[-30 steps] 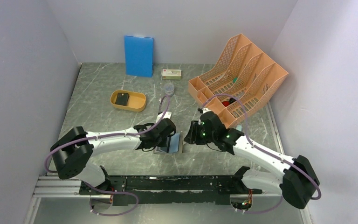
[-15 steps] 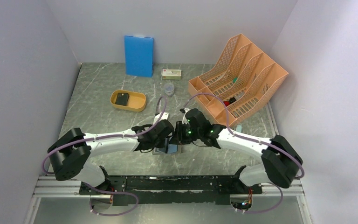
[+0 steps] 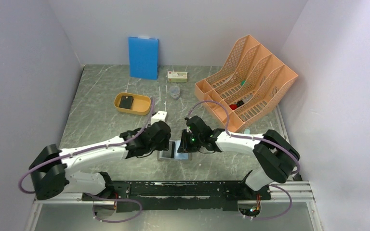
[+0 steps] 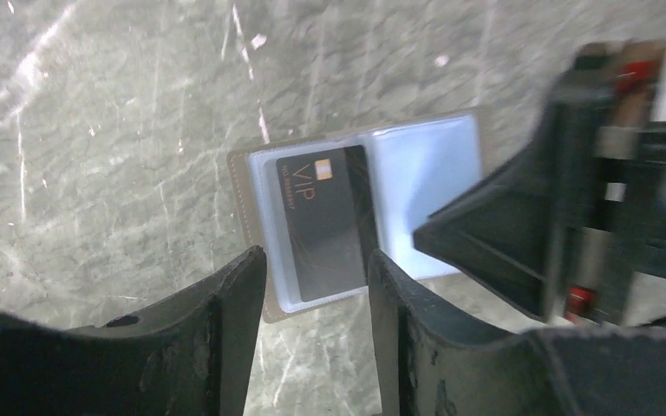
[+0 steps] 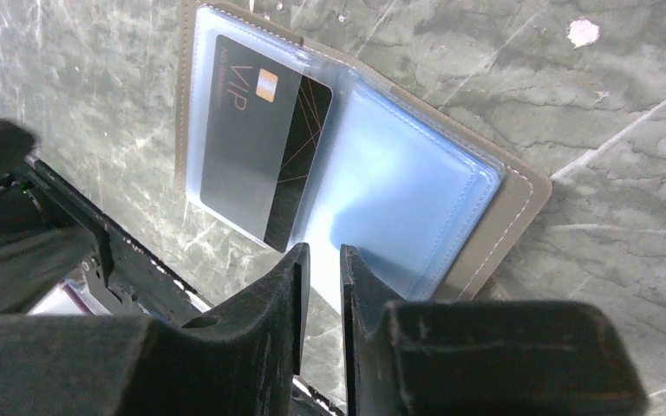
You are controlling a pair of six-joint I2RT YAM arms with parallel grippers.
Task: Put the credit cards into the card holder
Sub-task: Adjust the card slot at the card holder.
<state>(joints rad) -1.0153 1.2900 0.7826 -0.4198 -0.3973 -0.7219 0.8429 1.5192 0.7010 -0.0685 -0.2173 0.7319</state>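
On the table [image 3: 96,120], the card holder [image 4: 425,173] is lying open.
Left gripper [image 4: 316,258] is hanging loose, fingers apart, above a credit card [image 4: 325,221]; right gripper [image 5: 321,256] is nearly pinching, grip unclear.

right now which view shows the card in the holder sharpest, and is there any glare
Right wrist view: card in the card holder sharp, lettering readable, slight sheen on the plastic; left wrist view: empty pocket bleached pale; top view: evenly lit, holder too small.

black card [image 5: 256,143], blue-lined card holder [image 5: 399,191] — marbled table [image 5: 616,173]
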